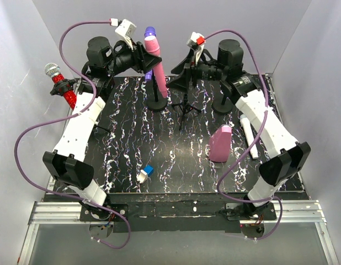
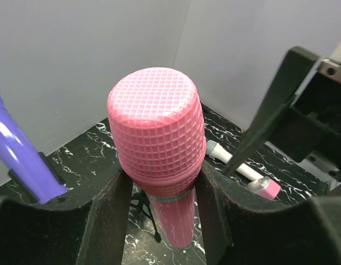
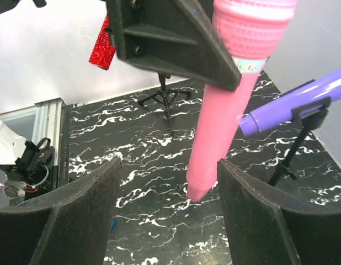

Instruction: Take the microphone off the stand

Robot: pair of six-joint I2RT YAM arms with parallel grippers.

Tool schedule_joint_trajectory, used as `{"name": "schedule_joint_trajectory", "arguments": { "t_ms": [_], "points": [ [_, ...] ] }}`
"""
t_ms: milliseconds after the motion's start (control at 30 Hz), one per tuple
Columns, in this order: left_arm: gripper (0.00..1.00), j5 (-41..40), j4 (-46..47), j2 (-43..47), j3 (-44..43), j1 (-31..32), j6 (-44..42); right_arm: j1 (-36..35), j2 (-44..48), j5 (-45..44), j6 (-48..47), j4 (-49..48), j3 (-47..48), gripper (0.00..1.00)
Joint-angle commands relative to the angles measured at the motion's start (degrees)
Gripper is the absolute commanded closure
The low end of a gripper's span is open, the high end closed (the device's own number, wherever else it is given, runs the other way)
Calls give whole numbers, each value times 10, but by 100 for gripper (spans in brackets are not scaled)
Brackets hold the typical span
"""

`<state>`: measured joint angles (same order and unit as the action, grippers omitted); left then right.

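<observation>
The left gripper (image 2: 159, 185) is closed tight on the pink microphone (image 2: 156, 127), its two fingers pinching the neck just under the grid-patterned head. The microphone hangs tilted near the back of the surface (image 1: 121, 157); in the right wrist view its lower end is free in the air and touches no clip, so I judge it out of its stand, or very nearly so. The right gripper (image 3: 168, 165) is wide open and holds nothing; it faces the pink handle from close by.

To finish the step well, I would hold the pinch firm, since the handle looks smooth and tapered; draw the microphone along its own axis, not sideways; steer away from the purple microphone (image 3: 286, 107), which sits in a clip just beside it; and mind the right gripper, which is near enough to be bumped.

Counted: four microphones, one pink, one purple, one white, and one red microphone (image 1: 65, 95) off the left edge of the surface; what look like two round bases (image 1: 158, 103) and one tripod (image 1: 184, 110) at the back, though I cannot tell which carries which microphone; one pink bottle (image 1: 220, 142), the white microphone (image 1: 249, 135) and one small blue-and-white piece (image 1: 144, 174) lying on the surface.
</observation>
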<state>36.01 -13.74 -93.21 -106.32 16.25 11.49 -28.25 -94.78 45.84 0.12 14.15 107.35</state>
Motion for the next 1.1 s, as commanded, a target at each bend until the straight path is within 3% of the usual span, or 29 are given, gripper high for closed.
{"name": "schedule_joint_trajectory", "arguments": {
  "t_ms": [0, 300, 500, 533, 667, 767, 900, 1067],
  "points": [
    [100, 35, -6, 23, -19, 15, -2, -15, -29, -19, 43, -51, 35, 24],
    [100, 14, -20, 43, -4, 28, 8, -37, -82, -67, 68, -62, 87, 31],
    [100, 9, -27, 49, 3, 32, 5, -48, -80, -74, 53, -61, 75, 62],
    [95, 9, -27, 51, 3, 32, 2, -48, -74, -80, 50, -62, 69, 66],
    [51, 2, -23, 53, 2, 32, -8, -45, -41, -124, 32, -62, 34, 88],
    [36, -2, -20, 52, -5, 32, -24, -37, -14, -140, 30, -58, 10, 94],
    [28, -8, -20, 58, -10, 32, -50, -6, 29, -171, 10, -59, -21, 99],
    [26, -15, -19, 72, 15, 32, -66, 64, 74, -188, 2, -61, -24, 99]
  ]
}}
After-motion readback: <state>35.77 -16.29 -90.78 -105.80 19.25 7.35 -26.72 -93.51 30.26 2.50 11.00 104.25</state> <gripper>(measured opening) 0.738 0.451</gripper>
